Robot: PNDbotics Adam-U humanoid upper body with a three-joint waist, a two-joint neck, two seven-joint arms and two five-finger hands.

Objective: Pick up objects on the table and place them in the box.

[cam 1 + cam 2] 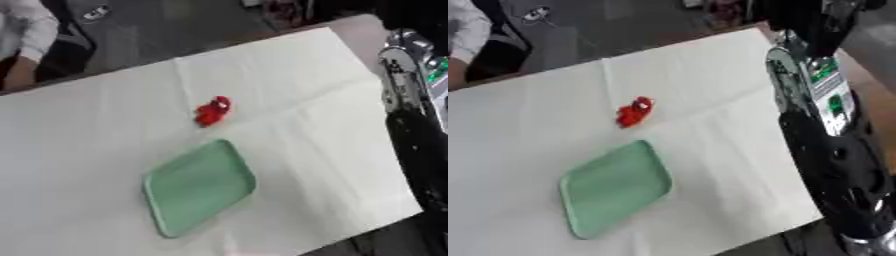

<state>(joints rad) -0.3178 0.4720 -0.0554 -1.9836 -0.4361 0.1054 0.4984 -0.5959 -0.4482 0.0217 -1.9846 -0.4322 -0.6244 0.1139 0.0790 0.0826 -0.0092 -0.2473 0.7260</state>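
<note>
A small red toy [213, 111] lies on the white-covered table [79, 150], a little past its middle. Just in front of it is a shallow pale green tray [199, 186], set askew, with nothing in it. My right arm [833, 165] runs down the right side of both views, silver and green-labelled at the top and black lower down, well to the right of the toy and tray. Its hand is not distinguishable from the black bulk at the lower right. My left hand does not show.
The table lies askew, its far edge running from the left up to the top right, with dark floor [175, 30] beyond. The near right corner of the cloth [811, 215] sits beside my right arm.
</note>
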